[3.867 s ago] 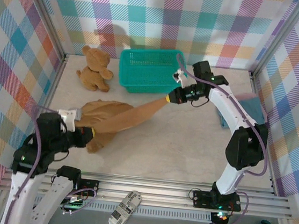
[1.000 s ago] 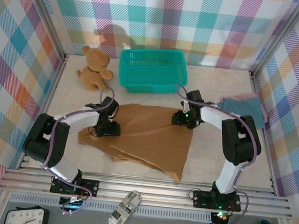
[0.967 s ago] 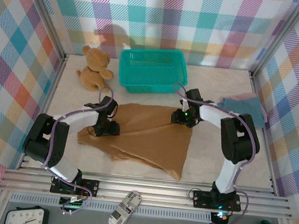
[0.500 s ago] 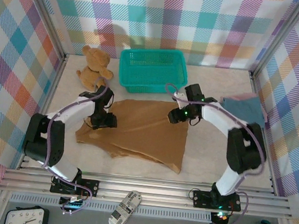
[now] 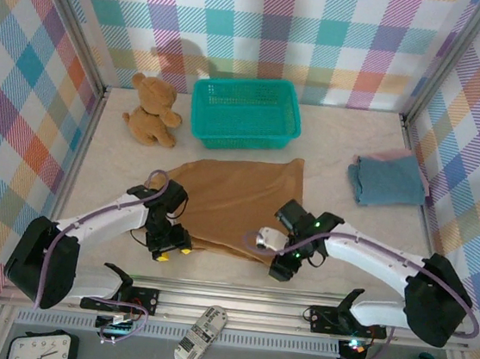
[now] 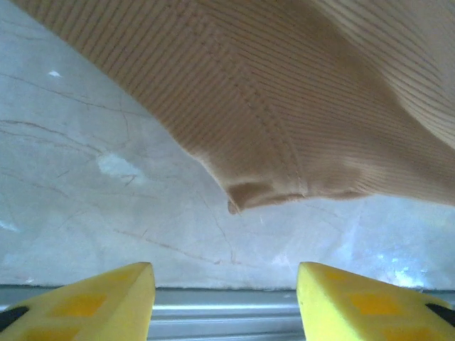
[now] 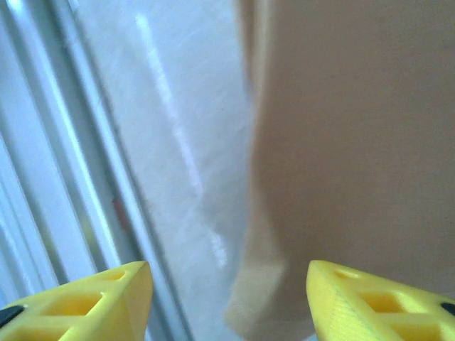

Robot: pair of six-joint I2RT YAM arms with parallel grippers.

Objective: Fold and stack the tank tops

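The brown top [image 5: 233,205] lies flat in the middle of the surface [image 5: 348,222]. The blue top [image 5: 387,181] sits folded at 3 o'clock. The pink top [image 5: 396,153] peeks out from under it on its 12 o'clock side.

Our left hand [image 5: 173,252] is at the brown top's 7 o'clock corner. Our right hand [image 5: 279,269] is at its 5 o'clock corner. Both hands are open and hold nothing. In the left wrist view, the left hand [image 6: 224,284] has its yellow fingers apart, and the cloth corner [image 6: 298,106] is just past them. In the right wrist view, the right hand [image 7: 227,291] is also spread wide, with the cloth edge [image 7: 341,142] ahead of it.

We think a few things could go wrong. The corner by our left hand is curled under, so we might pinch only one layer, and then the fold would come apart. One hand might catch the cloth while the other misses, which would pull the top crooked. The metal rail [image 6: 227,312] is very close, so our fingers could bump it if we dip too low.

Half a second ago, our hands were up at the top's 12 o'clock edge, near the basket [image 5: 246,111]. Now they are down at its 6 o'clock edge. The top had a long pointy corner sticking out toward 5 o'clock, and now it looks shorter and more square.
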